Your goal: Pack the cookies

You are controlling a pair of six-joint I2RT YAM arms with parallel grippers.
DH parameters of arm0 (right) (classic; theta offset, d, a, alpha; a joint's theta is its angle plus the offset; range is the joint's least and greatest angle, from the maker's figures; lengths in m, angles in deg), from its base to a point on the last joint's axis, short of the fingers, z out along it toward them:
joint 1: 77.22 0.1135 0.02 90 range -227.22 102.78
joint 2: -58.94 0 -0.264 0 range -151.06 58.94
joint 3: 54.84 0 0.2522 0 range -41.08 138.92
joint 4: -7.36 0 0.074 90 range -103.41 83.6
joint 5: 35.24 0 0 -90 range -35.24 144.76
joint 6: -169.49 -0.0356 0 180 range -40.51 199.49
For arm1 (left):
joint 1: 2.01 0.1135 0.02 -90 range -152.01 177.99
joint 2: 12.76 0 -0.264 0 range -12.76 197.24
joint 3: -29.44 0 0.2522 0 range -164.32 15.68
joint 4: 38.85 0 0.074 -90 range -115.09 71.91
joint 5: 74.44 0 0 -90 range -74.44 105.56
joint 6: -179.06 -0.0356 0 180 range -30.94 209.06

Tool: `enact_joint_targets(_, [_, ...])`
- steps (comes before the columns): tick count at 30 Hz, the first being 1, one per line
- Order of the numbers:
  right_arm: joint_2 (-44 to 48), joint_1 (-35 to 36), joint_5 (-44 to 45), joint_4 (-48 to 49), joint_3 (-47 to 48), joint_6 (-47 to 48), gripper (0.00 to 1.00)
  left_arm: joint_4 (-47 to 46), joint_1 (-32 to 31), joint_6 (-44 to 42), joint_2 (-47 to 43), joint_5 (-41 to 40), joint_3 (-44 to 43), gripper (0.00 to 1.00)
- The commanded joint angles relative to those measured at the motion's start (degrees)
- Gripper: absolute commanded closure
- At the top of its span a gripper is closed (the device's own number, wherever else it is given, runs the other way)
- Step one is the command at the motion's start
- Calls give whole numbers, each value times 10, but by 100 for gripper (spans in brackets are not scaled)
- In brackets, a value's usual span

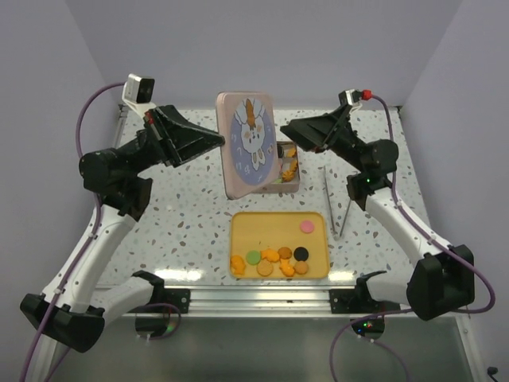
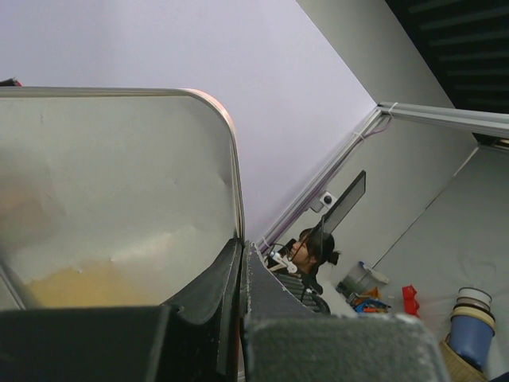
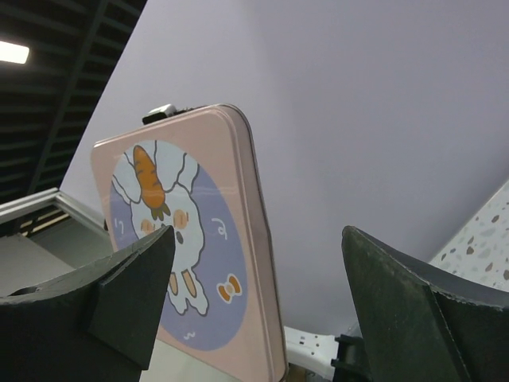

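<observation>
Nearest, a yellow rectangular plastic tray (image 1: 238,227) on the speckled table (image 1: 175,223) carries small orange, green, black and pink cookies (image 1: 270,256); a few more lie behind in an open metal box (image 1: 300,181). The left gripper (image 1: 216,142) clamps a pink tin lid (image 1: 245,143), painted with rabbit and carrot, upright; the right gripper (image 1: 288,130) gapes beside it. Lilac walls (image 1: 254,48) stand behind

Row: orange and tan cookies (image 1: 285,253) lay flat along the near side of the yellow tray (image 1: 254,227).
Odd colours: a green disc (image 1: 253,257) and a black disc (image 1: 301,253) sat among them.
Apart: a pink disc (image 1: 305,228) lay alone farther back, to the right.
Tin: I saw more orange ones inside the tin (image 1: 291,185), partly hidden.
</observation>
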Motion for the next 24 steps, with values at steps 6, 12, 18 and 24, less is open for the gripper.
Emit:
enact_joint_targets(6, [-14, 27, -27, 24, 27, 6, 12, -89, 4, 20, 0, -28, 18, 100])
enact_joint_targets(12, [-32, 54, -24, 83, 33, -32, 25, -118, 4, 30, 0, -39, 41, 100])
enact_joint_targets(18, [-54, 64, -8, 205, 11, -109, 39, -148, 3, 45, 1, -55, 54, 100])
enact_joint_targets(24, [-54, 64, -17, 211, 25, -116, 58, -143, 4, 43, -10, -58, 71, 100])
